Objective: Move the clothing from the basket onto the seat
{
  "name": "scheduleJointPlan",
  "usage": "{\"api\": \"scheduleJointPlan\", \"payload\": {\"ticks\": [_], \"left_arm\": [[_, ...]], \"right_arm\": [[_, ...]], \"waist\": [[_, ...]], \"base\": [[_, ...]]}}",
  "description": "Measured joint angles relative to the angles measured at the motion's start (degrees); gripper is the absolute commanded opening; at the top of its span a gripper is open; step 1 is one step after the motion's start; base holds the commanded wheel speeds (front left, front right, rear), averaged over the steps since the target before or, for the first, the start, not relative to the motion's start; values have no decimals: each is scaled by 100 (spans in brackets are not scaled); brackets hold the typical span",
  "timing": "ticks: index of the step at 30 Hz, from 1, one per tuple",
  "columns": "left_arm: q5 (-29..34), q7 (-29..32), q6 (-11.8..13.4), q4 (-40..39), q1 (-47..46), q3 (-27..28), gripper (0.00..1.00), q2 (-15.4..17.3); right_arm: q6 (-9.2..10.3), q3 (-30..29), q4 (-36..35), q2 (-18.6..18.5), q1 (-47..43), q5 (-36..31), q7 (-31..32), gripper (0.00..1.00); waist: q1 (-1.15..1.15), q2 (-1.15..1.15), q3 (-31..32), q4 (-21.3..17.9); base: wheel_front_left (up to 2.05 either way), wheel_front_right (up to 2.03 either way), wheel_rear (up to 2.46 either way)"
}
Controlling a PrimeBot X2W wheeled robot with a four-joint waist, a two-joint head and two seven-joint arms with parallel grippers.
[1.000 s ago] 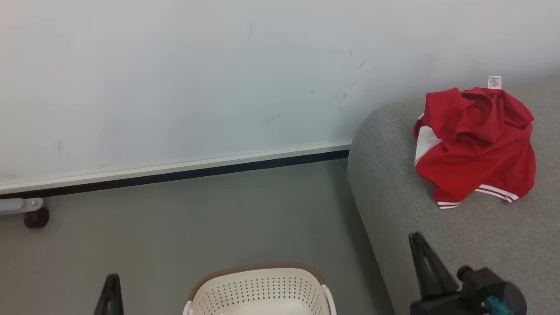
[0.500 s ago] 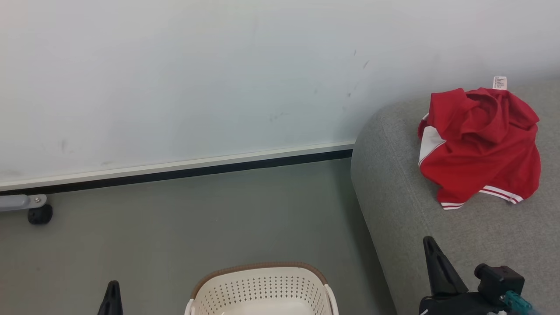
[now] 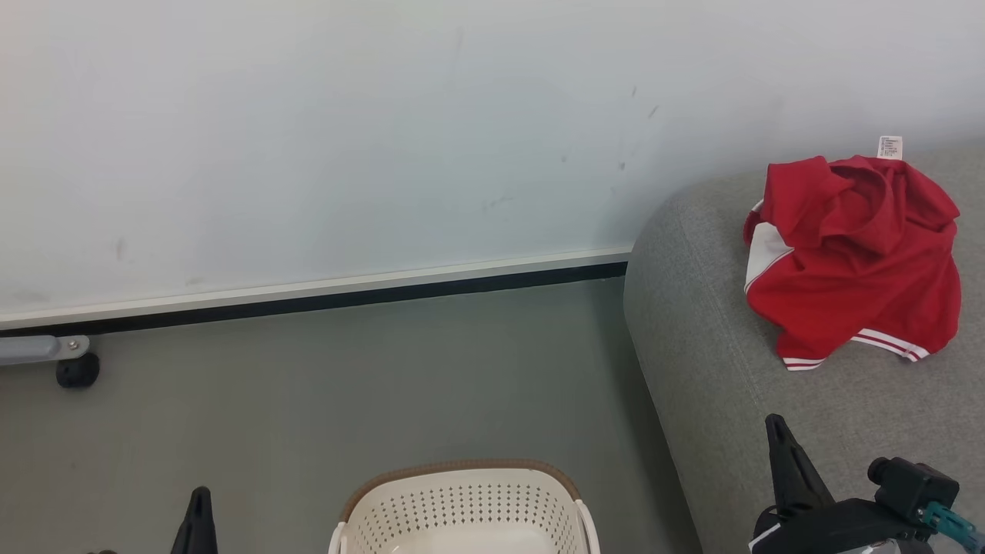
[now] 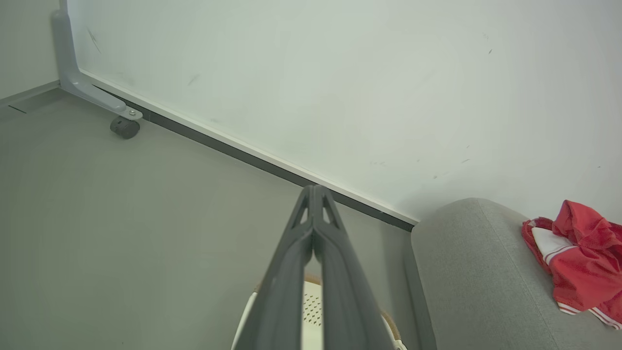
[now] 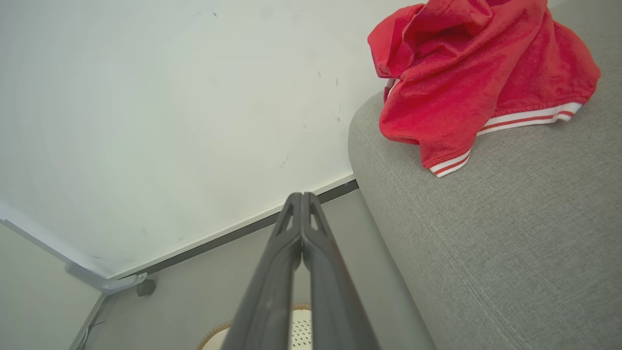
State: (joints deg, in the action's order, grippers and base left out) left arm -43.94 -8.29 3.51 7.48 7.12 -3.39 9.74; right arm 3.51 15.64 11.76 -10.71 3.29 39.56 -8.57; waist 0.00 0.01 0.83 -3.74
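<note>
Clothing [image 3: 854, 254] lay heaped on seat [image 3: 716, 385], back from rounded edge, unlikely to slide. Basket [image 3: 462, 508] stood on floor [image 3: 308, 385] beside seat; visible part held no fabric. Left end effector [image 4: 315, 189] and right end effector [image 5: 301, 195] clenched, grasping nothing. Task judged done.

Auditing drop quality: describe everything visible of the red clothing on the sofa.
The red clothing is a crumpled heap of soft bright red fabric; one garment or two, I cannot tell. A white panel shows on its left side in the head view, white-and-red striped trim edges the near hem, and a small white label sticks up at the far top. It lies bunched, not folded, on the grey sofa near its rounded end, resting on the upholstery.
</note>
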Motion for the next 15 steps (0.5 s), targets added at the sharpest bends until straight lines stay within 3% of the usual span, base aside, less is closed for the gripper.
{"api": "scheduleJointPlan", "payload": {"ticks": [15], "left_arm": [[-920, 274, -159, 155, -205, 159, 0, -126]], "right_arm": [[-166, -430, 86, 147, 35, 935, 282, 0]], "waist": [[0, 0, -16, 69]], "base": [[0, 0, 0]]}}
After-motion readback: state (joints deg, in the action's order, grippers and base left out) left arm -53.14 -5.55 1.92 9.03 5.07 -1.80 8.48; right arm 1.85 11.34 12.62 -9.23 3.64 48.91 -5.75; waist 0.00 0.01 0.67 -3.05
